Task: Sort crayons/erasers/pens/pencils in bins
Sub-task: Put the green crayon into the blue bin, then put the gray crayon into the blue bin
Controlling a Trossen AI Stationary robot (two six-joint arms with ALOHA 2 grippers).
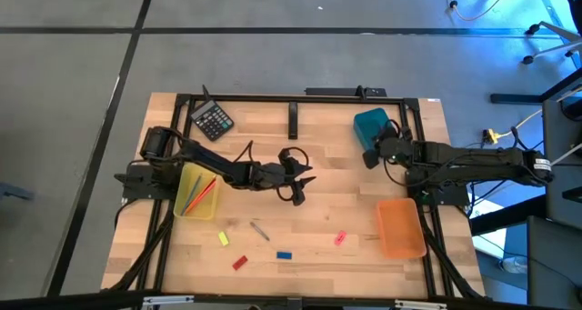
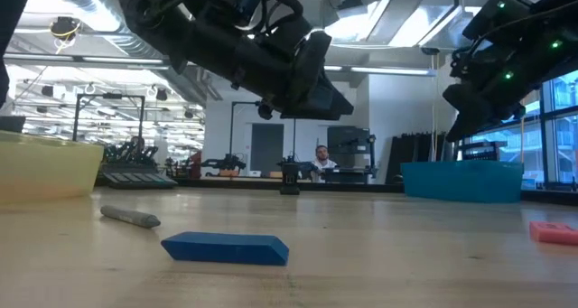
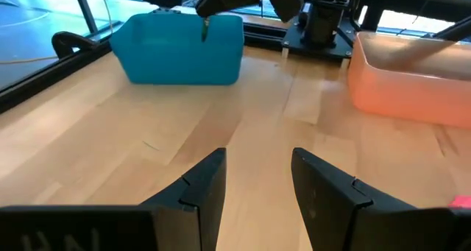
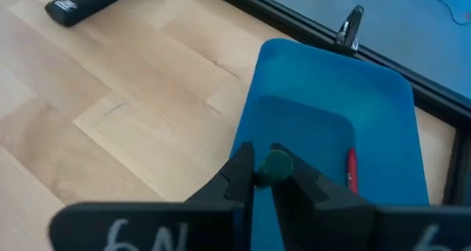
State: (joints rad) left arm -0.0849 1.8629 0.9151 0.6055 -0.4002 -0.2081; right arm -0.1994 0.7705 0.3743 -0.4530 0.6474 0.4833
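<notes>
My right gripper hangs over the teal bin, shut on a thin green stick. A red stick lies inside that bin. My left gripper is open above the bare table middle and touches nothing. The yellow bin holds a few coloured sticks. The orange bin stands near the right edge. Along the near side lie the yellow eraser, red eraser, blue eraser, pink eraser and a grey stick. My right gripper pinches the green stick between its two fingers, which point down from above. The stick's round upper end shows between the fingertips. Its lower part hangs straight down below the fingers, lifted clear above the teal bin.
A black calculator lies at the far left corner and a black bar at the far middle. A black frame runs around the table. In the low view the blue eraser and grey stick lie closest.
</notes>
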